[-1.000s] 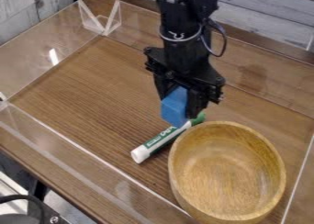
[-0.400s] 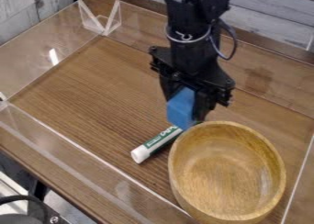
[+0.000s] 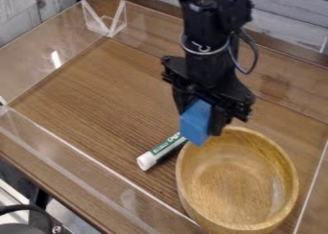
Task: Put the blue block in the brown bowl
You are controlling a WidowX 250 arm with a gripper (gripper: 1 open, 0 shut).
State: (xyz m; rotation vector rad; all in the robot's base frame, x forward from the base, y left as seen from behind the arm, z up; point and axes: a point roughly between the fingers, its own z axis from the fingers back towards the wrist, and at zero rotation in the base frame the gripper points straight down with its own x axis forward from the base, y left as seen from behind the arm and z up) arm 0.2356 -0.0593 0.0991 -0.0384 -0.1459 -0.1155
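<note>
In gripper: one blue block (image 3: 195,122); on table: one brown bowl (image 3: 240,180)

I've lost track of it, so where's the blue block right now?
In the camera view the blue block is held in the gripper, right of centre, above the bowl's far-left rim and the marker's upper end.

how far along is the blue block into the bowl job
Done: the blue block is lifted off the table, clamped in the gripper. In hand: it hangs by the brown bowl's far-left rim. Left: carry it over the bowl's hollow and release; the bowl holds nothing yet.
</note>
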